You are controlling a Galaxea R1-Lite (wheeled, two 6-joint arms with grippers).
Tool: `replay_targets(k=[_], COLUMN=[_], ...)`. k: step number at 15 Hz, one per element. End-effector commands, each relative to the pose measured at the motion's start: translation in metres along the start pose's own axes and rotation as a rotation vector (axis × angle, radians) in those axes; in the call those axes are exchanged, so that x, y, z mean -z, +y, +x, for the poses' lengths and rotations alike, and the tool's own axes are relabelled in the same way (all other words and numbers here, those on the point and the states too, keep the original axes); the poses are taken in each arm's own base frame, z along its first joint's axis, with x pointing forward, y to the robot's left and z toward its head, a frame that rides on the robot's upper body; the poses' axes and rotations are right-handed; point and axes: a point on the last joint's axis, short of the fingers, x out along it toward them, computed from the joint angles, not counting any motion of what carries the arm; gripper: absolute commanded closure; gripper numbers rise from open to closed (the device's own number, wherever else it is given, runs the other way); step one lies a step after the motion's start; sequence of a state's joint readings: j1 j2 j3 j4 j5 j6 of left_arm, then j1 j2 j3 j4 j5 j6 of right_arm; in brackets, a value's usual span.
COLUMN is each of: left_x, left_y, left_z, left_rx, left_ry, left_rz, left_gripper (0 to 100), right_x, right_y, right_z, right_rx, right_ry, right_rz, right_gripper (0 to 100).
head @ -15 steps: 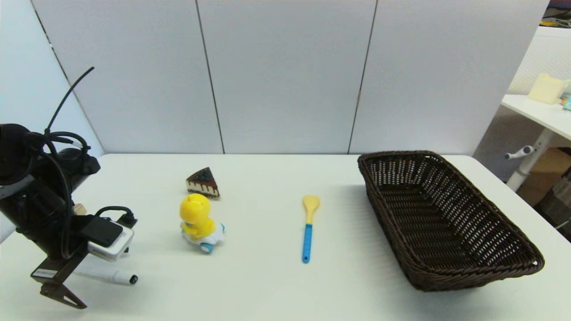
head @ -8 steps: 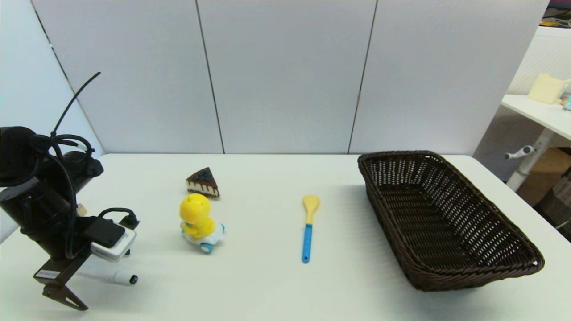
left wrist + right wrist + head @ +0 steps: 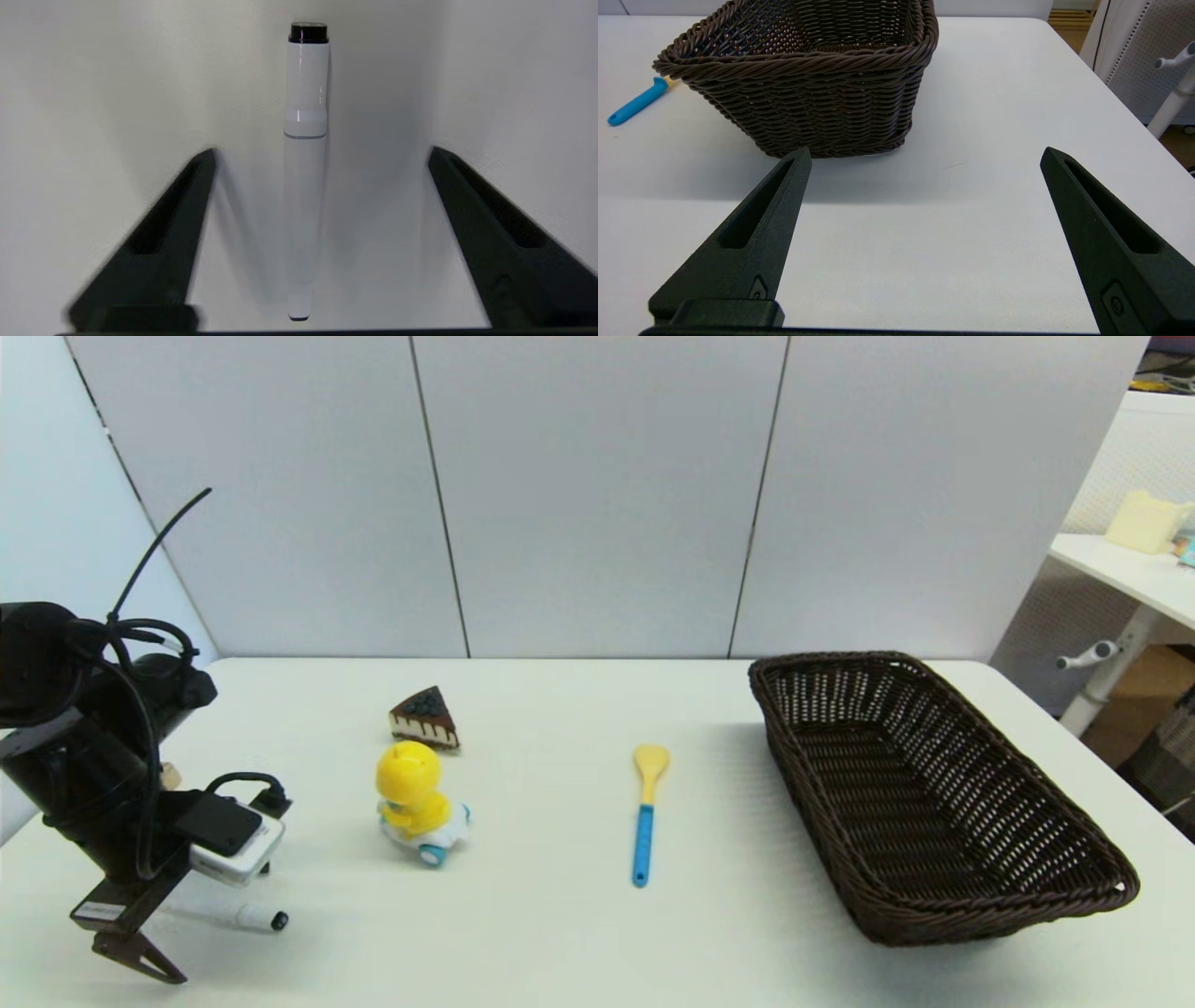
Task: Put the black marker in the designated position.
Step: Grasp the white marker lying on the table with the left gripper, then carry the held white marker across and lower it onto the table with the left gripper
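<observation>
The left gripper [image 3: 322,151] is hanging low over the near left part of the table [image 3: 560,943]. Its two fingers are standing wide apart, one on each side of the marker [image 3: 304,186]. The marker is lying flat on the table between them, and neither finger is touching it. In the head view the marker [image 3: 257,918] is poking out from under the arm, with its black end pointing toward the middle of the table.

The right gripper [image 3: 924,154] is waiting near the basket [image 3: 808,79], low over the table on the right side. Its fingers are also wide apart and holding nothing.

Here is what could go wrong. The marker is round and smooth, so I think it could roll away if one finger bumps it first. If the fingers are closing too high, they could slip over the top and miss it. If they are pushing down too hard, the tips could scrape the table. And if the grip is weak, the marker could drop on the way to its spot, which is probably the basket.

Counting now: one marker, one basket, one spoon [image 3: 644,817], one yellow toy [image 3: 415,803], one cake slice [image 3: 425,719], and two grippers.
</observation>
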State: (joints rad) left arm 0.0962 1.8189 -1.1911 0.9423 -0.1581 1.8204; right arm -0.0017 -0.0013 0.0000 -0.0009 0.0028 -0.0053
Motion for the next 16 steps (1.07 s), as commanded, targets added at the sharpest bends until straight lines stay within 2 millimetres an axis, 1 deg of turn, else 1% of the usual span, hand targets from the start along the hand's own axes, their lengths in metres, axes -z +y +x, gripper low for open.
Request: replay_targets(k=[1, 9, 11, 13, 15, 16], left_x=[0.002, 0.001, 0.000, -0.004, -0.006, 0.001], left_y=[0.000, 0.000, -0.002, -0.010, -0.022, -0.030], left_z=[0.009, 0.007, 0.004, -0.013, -0.032, -0.041], left_rx=[0.039, 0.021, 0.006, -0.061, -0.154, -0.207], left_ry=[-0.007, -0.005, -0.002, 0.012, 0.031, 0.036], left_rz=[0.007, 0.009, 0.010, 0.001, -0.110, -0.190], left_gripper=[100, 100, 100, 100, 100, 100], right_x=[0.000, 0.000, 0.000, 0.000, 0.000, 0.000], right_y=[0.000, 0.000, 0.000, 0.000, 0.000, 0.000], right_z=[0.000, 0.000, 0.000, 0.000, 0.000, 0.000], right_rx=[0.000, 0.000, 0.000, 0.000, 0.000, 0.000], right_ry=[0.001, 0.001, 0.001, 0.001, 0.001, 0.001], right_rz=[-0.001, -0.001, -0.001, -0.001, -0.001, -0.001], right_gripper=[0, 0, 0, 0, 0, 0])
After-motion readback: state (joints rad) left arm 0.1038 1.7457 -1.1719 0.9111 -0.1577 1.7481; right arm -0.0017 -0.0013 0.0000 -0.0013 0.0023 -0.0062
